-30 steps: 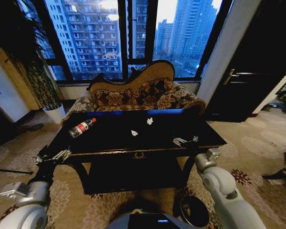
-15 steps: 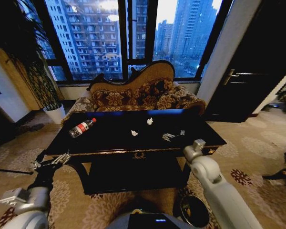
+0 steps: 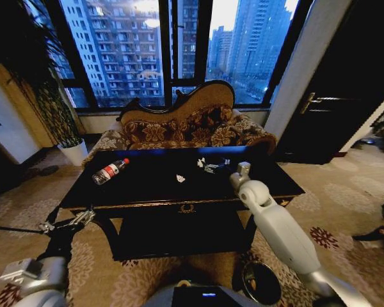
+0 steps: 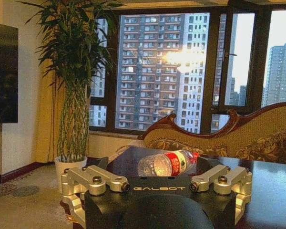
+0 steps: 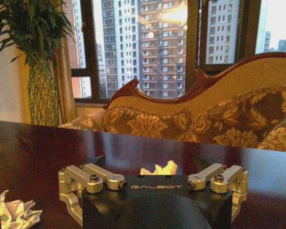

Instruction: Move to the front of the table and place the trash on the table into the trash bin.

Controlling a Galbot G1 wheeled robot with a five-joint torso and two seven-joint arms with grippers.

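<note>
The crumpled white scrap lies at the far middle of the black bench, and my right gripper hovers just beside it, fingers spread and empty, lined up to take it. The bottle lies on its side far left with bare bench around it, a second scrap sits mid-bench, and the trash bin waits on the carpet near right. My left gripper hangs open and empty off the bench's near left edge, clear of the work.

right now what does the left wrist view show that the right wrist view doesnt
Only the left wrist view: the left gripper, open, and the clear bottle with its red label lying on its side ahead of it.

Only the right wrist view: the right gripper, open, with a crumpled scrap just ahead of it and another white scrap off to one side.

Both: the glossy black table, the patterned sofa, the potted plant and the windows facing high-rise buildings.
</note>
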